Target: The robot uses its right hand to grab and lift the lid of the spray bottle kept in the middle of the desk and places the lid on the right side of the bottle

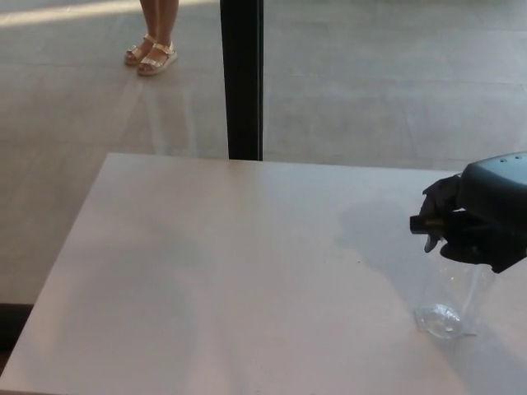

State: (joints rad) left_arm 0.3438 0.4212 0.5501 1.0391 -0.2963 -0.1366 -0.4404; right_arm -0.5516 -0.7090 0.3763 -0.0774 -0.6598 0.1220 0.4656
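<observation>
Clear plastic spray bottle [451, 303] near the desk's [230, 280] right edge is gripped at its black lid [428, 226] by the right hand [482, 226]; lid not yet lifted off.

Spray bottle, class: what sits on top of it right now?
The right hand covers the top of the clear spray bottle, wrapped around the black lid. Only the lid's nozzle end pokes out; the bottle's neck is hidden.

One spray bottle [451, 300], one robot hand [473, 224], one desk [230, 280].
</observation>
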